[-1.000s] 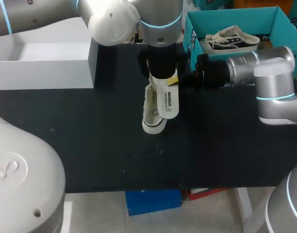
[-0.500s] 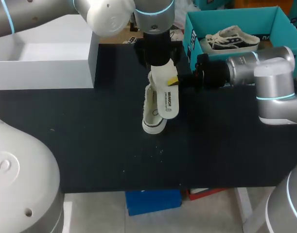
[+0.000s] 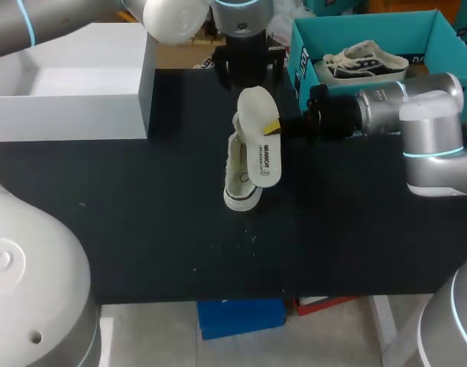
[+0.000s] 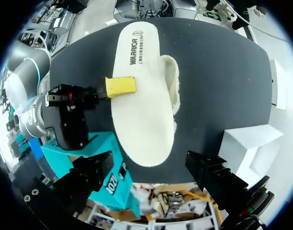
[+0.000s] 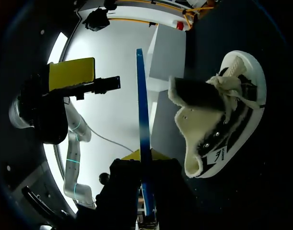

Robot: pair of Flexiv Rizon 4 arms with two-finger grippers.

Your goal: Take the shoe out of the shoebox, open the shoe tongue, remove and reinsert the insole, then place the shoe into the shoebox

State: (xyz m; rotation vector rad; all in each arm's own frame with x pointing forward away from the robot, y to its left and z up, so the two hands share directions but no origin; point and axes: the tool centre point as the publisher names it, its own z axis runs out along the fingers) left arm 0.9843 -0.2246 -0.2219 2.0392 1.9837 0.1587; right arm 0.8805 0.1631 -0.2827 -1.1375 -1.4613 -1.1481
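A white insole (image 3: 260, 141) with dark print is held above the black table, and my right gripper (image 3: 276, 126) is shut on its edge. In the right wrist view the insole (image 5: 143, 124) shows edge-on as a thin blue strip between the yellow tips of my right gripper (image 5: 144, 160). The cream shoe (image 3: 239, 182) lies under the insole, its tongue pulled open (image 5: 223, 120). My left gripper (image 3: 244, 65) hangs open above the table's far edge, apart from the insole (image 4: 141, 91). Its black fingers (image 4: 91, 175) stand wide on either side.
The teal shoebox (image 3: 371, 29) stands at the back right with a second shoe (image 3: 363, 61) inside. A white box (image 3: 65, 95) sits at the back left. The black table (image 3: 141, 229) is bare in front of the shoe.
My left gripper has drawn back from the insole toward the table's far edge, still open. The right gripper, insole and shoe have not moved.
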